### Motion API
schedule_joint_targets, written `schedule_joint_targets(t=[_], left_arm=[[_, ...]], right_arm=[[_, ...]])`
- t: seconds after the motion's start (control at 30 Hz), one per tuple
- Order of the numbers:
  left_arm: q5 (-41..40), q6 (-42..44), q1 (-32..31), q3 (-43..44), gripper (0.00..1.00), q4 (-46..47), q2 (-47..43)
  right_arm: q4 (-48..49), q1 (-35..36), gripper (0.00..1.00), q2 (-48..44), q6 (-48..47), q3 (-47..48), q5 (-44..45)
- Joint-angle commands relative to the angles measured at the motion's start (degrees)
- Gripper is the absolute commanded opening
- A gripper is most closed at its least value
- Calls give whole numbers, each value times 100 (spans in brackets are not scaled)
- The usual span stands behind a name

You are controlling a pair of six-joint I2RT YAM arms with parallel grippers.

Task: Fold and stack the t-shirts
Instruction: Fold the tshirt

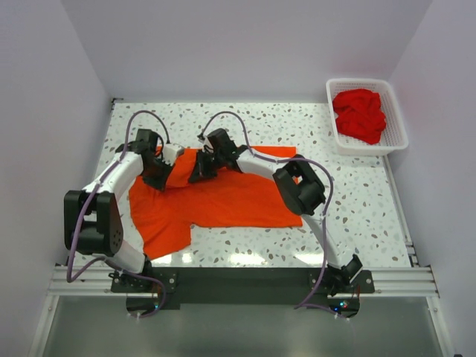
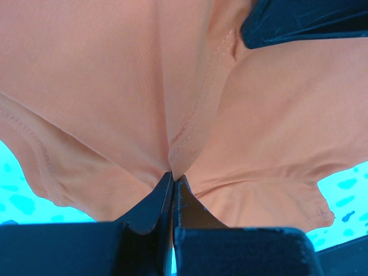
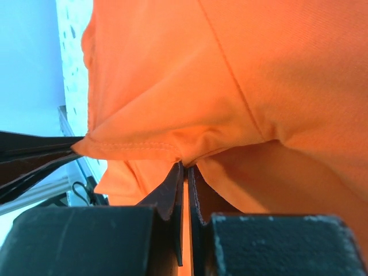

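A bright orange-red t-shirt [image 1: 230, 197] lies spread on the speckled table, one sleeve pointing toward the near left. Both grippers sit at its far-left edge, close together. My left gripper [image 1: 158, 177] is shut on a pinch of the cloth [image 2: 115, 86], which bunches into folds at the fingertips [image 2: 172, 177]. Just to its right, my right gripper [image 1: 201, 169] is shut on the hemmed edge of the same t-shirt [image 3: 259, 75], with cloth running between the jaws [image 3: 187, 167]. A deeper red t-shirt lies crumpled in the basket.
A white lattice basket [image 1: 399, 111] stands at the far right corner of the table [image 1: 357, 216]. White walls close in the back and both sides. The other gripper's dark body [image 2: 299, 20] shows at the top right of the left wrist view.
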Motion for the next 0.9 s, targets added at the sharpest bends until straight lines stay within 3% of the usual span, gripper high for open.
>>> schedule_joint_targets(t=[0.0, 0.87], left_arm=[[-43, -104, -56, 172, 0, -282, -211], [-78, -518, -196, 383, 0, -590, -519]], right_arm=[[232, 18, 0, -593, -132, -85, -110], [372, -132, 0, -1041, -168, -639, -259]])
